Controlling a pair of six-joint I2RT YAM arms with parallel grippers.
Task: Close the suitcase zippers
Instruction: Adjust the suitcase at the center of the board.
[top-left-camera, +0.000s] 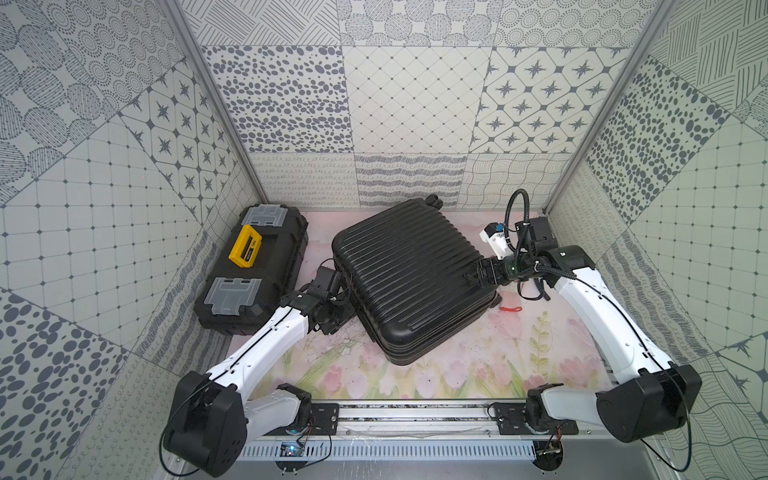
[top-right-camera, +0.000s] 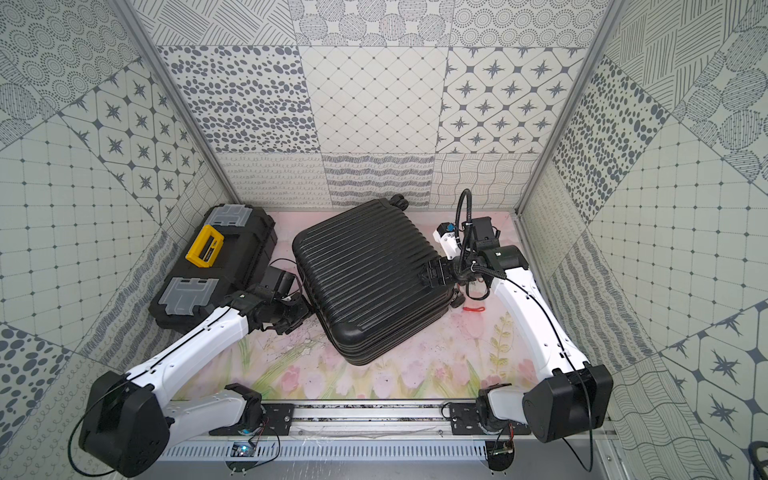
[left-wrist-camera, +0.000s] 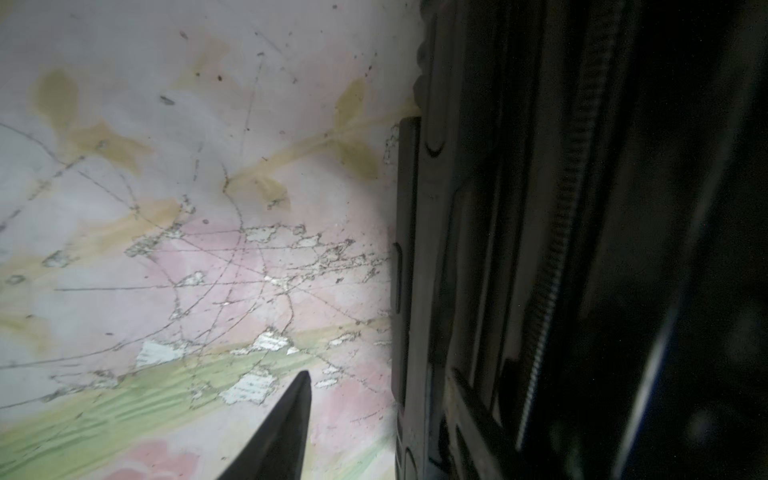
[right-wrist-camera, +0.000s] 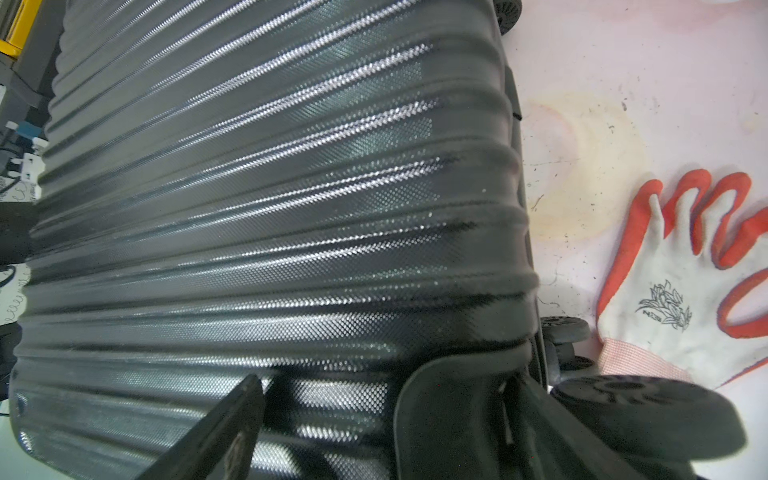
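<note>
**Suitcase and grippers, seen from above and from the wrists.** We show the suitcase (top-left-camera: 411, 278) lying flat on the floral mat (top-left-camera: 457, 374) in mid-table. Its ribbed shell faces up, and the toolbox (top-left-camera: 253, 266) lies near on its left. The case sits at a slant. Its ribs run from near left to far right, and the end carrying the wheels (top-left-camera: 434, 202) points toward the far right corner. From above the outline looks nearly square, so we cannot tell the long axis from the outline alone.

The left gripper (top-left-camera: 338, 309) sits low against the case's left side. In the left wrist view the zipper track (left-wrist-camera: 557, 257) runs along that side wall as a line of teeth. One of the fingers (left-wrist-camera: 286, 428) shows over the mat beside the case and the other is faint in shadow, and these jaws stand about half open.

The right gripper (top-left-camera: 471, 276) lies over the shell's right corner, its jaws spread wide. In the right wrist view one finger crosses the ribs. A white-and-red glove (right-wrist-camera: 681, 291) lies on the mat just beside a wheel.
</note>
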